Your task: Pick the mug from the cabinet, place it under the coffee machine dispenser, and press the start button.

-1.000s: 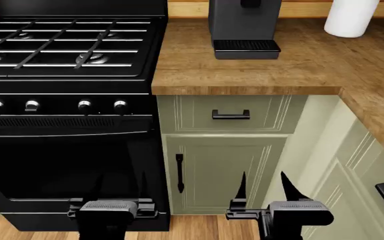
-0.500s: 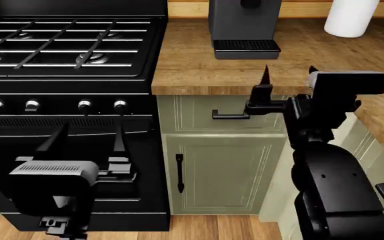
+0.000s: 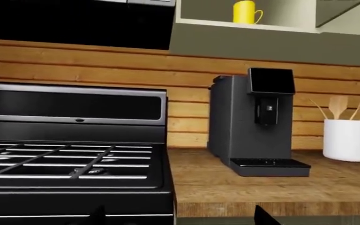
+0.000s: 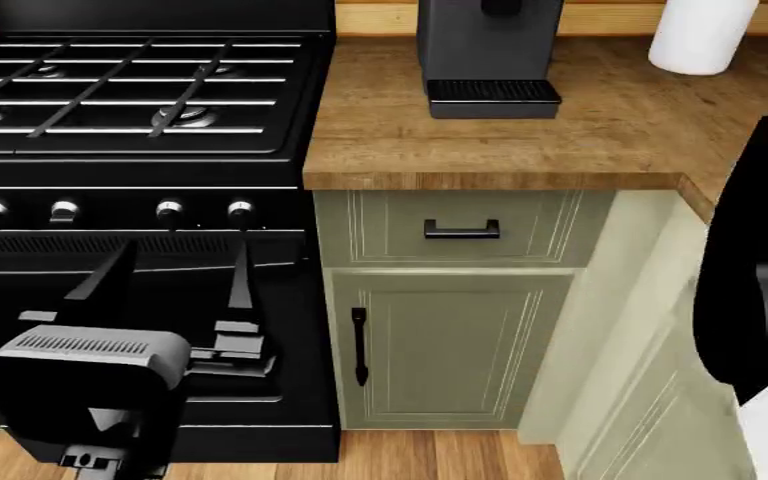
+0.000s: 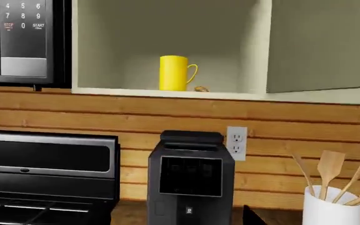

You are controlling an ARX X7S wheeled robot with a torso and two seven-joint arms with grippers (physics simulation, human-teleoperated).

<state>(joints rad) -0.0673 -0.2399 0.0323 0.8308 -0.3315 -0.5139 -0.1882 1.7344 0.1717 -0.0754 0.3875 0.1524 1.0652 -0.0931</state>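
The yellow mug [image 5: 175,72] stands upright on the shelf of the open upper cabinet [image 5: 167,92], handle to the right; the left wrist view shows the mug [image 3: 245,11] high above the coffee machine [image 3: 252,122]. The machine's dispenser [image 3: 267,110] overhangs a ribbed drip tray [image 3: 269,164] with nothing on it. I cannot make out the start button. My left gripper [image 4: 177,272] hangs open and empty in front of the oven, at about counter height. Of my right gripper both dark fingertips show, one either side of centre; it holds nothing and is well short of the mug.
A black stove [image 4: 131,90] is left of the wooden counter [image 4: 491,150]. A white crock [image 5: 333,206] of wooden utensils stands right of the machine. A microwave [image 5: 20,42] hangs left of the cabinet. My right arm [image 4: 758,290] fills the head view's right edge.
The right arm has risen from near the floor, past the counter edge, and its gripper has left the head view. The left gripper rose earlier and has since barely shifted.
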